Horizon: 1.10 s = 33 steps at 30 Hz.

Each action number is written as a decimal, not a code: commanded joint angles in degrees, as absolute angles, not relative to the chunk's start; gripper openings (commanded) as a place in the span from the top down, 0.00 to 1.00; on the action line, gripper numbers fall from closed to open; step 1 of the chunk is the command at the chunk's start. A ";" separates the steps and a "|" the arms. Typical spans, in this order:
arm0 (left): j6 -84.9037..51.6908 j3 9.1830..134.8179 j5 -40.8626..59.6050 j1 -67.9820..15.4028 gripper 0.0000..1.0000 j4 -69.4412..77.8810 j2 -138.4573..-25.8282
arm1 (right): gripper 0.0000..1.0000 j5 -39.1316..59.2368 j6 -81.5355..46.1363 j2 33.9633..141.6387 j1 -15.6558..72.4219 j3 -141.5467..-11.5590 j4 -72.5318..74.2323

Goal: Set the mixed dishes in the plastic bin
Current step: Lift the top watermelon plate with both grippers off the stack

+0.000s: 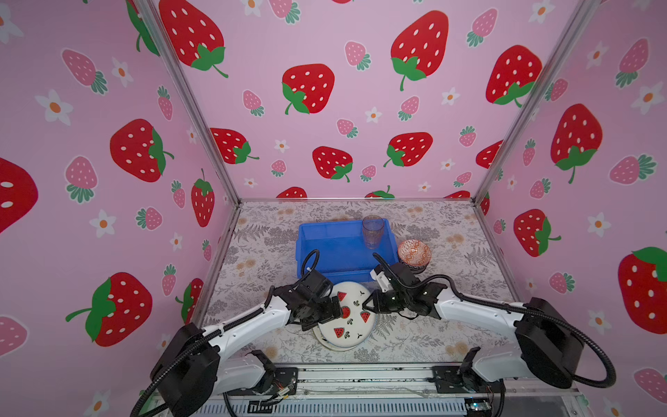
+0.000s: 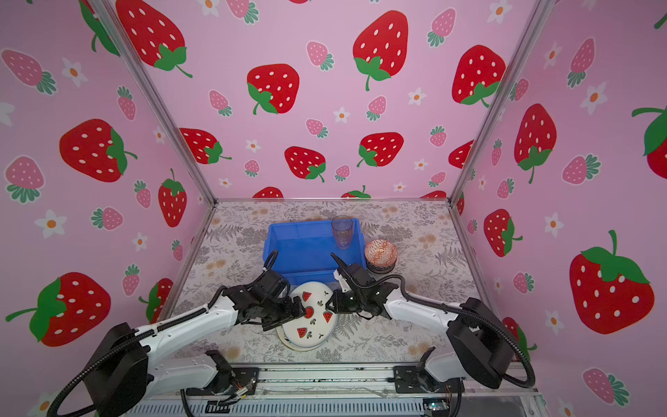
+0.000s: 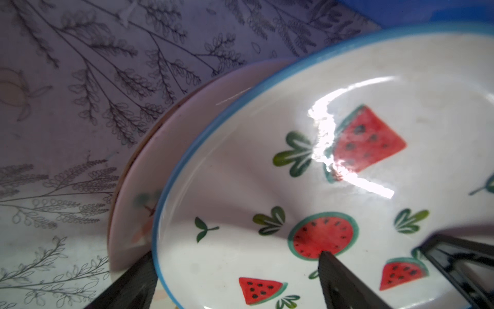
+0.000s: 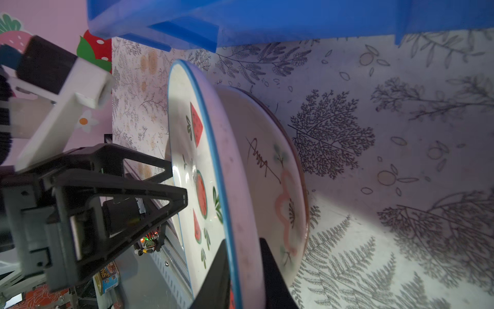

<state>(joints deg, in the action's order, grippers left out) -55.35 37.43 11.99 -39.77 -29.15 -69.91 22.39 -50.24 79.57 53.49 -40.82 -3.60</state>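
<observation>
A white watermelon plate point(image 1: 352, 326) point(image 3: 347, 88) point(image 4: 187, 149) lies tilted on a pale flower plate point(image 4: 275, 174) point(image 3: 149, 166), just in front of the blue plastic bin point(image 1: 306, 238) point(image 2: 278, 238). My right gripper point(image 4: 244, 275) point(image 1: 368, 307) is shut on the watermelon plate's blue rim, one finger on each face. My left gripper point(image 3: 238, 283) point(image 1: 337, 310) is open and straddles the opposite rim, with one finger point(image 3: 342, 283) over the plate's face. A tinted glass tumbler point(image 1: 373, 231) stands upright in the bin's back right corner. An orange-red bowl point(image 1: 414, 252) sits stacked on a dark one, right of the bin.
The floral tabletop point(image 1: 451, 325) is walled by strawberry-print panels on three sides, with metal posts at the back corners. The arm bases and a metal rail point(image 1: 361, 375) run along the front edge. The bin's front wall point(image 4: 240, 21) is close to the plates.
</observation>
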 commanded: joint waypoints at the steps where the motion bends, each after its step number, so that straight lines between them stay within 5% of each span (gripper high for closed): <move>1: -56.06 39.52 13.19 -40.56 0.05 -26.66 -69.13 | 0.84 24.09 -50.73 78.27 54.15 -41.15 -1.31; 13: -55.57 40.76 10.77 -40.43 0.05 -30.25 -64.97 | 0.96 23.29 -52.93 74.24 52.97 -40.02 -1.32; 33: -45.92 50.86 11.10 -28.55 0.05 -43.57 -58.18 | 0.98 29.66 -49.05 71.11 49.78 -49.22 -9.76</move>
